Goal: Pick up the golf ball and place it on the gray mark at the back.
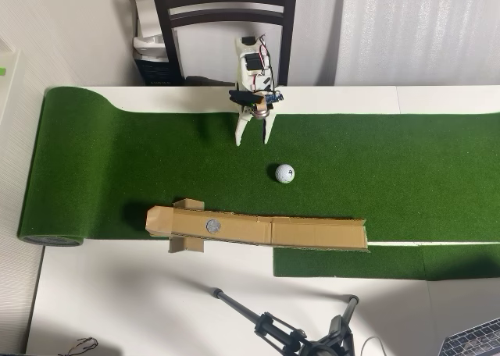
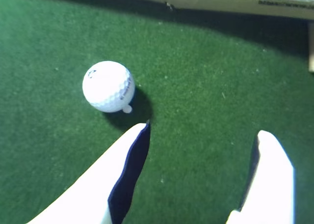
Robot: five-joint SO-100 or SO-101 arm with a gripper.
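Golf ball [image 2: 108, 86]: on green turf, upper left of wrist view, just beyond tip of left-hand finger; not between the fingers, not touched. Overhead view: ball [image 1: 285, 172] near frame centre, a bit below & right of the finger tips.
Fingers: two white fingers [image 2: 103, 184] enter wrist view from bottom edge, spread wide, bare turf between them, nothing pinched.
Gripper [image 1: 255, 140]: overhead view, upper centre, tips pointing down-frame onto the turf, apart from each other.
White dot [image 2: 127, 109]: tiny, at ball's lower-right edge in wrist view, far smaller than ball; touching or just beside, can't tell.
Gray mark [image 1: 213, 226]: round disc set in brown cardboard strip, lower left of centre in overhead view; nothing on it; well apart from ball, down & left of it.
Cardboard strip [image 1: 312, 233]: long, shallow trough shape, runs left-right across lower turf edge; holds only the disc. Wrist view: its edge [image 2: 225, 2] along top of frame.
Turf mat [image 1: 430, 176]: green, spans the frame, rolled at left end.
Other: dark chair [image 1: 223, 5] top centre; tripod [image 1: 289, 336] bottom.
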